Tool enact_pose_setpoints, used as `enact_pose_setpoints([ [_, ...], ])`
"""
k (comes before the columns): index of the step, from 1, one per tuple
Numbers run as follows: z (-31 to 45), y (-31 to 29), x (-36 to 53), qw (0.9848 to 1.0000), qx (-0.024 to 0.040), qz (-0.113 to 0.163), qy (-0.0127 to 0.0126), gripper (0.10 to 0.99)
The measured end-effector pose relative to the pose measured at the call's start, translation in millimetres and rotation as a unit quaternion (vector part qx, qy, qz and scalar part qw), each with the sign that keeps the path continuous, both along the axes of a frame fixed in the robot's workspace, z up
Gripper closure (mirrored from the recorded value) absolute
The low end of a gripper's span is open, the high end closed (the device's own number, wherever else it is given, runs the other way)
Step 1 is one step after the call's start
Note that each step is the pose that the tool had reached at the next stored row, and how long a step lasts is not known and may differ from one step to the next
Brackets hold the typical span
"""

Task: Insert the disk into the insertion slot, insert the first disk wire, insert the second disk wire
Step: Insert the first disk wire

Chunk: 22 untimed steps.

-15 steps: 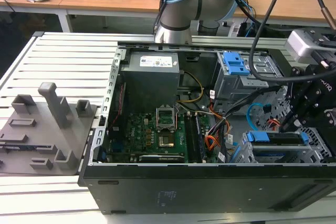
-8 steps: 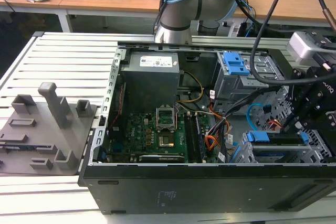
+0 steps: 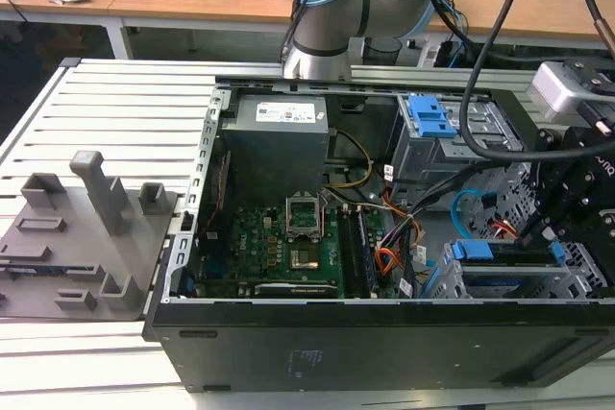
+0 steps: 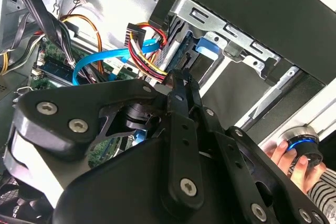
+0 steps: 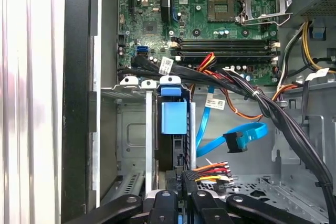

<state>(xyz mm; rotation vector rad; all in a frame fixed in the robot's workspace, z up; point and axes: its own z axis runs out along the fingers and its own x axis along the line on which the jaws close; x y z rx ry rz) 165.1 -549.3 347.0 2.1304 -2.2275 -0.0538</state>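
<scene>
Disk (image 5: 173, 118) seated in insertion slot (image 5: 131, 145); hand (image 5: 184, 187) pinching multicoloured wire plug (image 5: 210, 171) at its end; blue wire (image 5: 236, 140) unplugged.

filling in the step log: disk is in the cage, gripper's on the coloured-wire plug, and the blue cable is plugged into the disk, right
No. The disk is in the cage and the gripper is on the coloured-wire plug, but the blue cable is not plugged in: in the first wrist view its black connector hangs free beside the disk.
</scene>
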Motion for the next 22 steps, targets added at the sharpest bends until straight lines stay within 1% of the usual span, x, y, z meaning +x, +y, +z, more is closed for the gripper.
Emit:
enact_pose_setpoints([
  [4,-0.3,-2.6,0.0,1.0,0.0,0.0,0.0,0.922],
  [6,-0.3,-2.7,0.0,1.0,0.0004,0.0,0.0,0.922],
  [9,0.0,-2.7,0.0,1.0,0.0033,0.0,0.0,0.922],
  [11,2.4,-2.7,0.0,1.0,0.0062,0.0,0.0,0.922],
  [12,3.2,-2.7,0.0,1.0,0.0092,0.0,0.0,0.922],
  [13,3.2,-2.7,0.0,0.9998,0.0187,0.0,0.0,0.922],
  [14,2.4,-2.7,0.0,0.9997,0.0248,-0.002,0.0003,0.922],
  [15,1.8,-2.8,0.7,0.9997,0.0254,-0.002,0.0007,0.922],
  [17,1.6,-2.9,5.1,0.9997,0.0254,-0.002,0.0017,0.922],
  [22,-1.4,-4.9,7.0,0.9997,0.0252,-0.002,0.0024,0.922],
])
